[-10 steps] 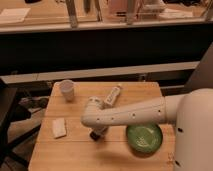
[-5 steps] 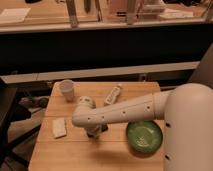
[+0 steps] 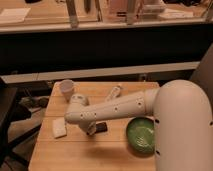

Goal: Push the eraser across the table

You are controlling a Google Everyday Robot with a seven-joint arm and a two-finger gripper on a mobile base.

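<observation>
On the pale wooden butcher-block table (image 3: 75, 155), I saw a white squarish block (image 3: 59, 127) left of my gripper (image 3: 90, 131). The small flat black eraser (image 3: 100, 127) lay touching it on the right; a green round plate (image 3: 140, 134) sat further right.

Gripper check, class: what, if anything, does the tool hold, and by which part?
Cannot be told. The tool sits low on the table beside the eraser, under the arm; a grasp is not visible.

White cup (image 3: 66, 88), white block (image 3: 59, 127), labelled tube (image 3: 114, 93), green plate (image 3: 140, 134)
</observation>
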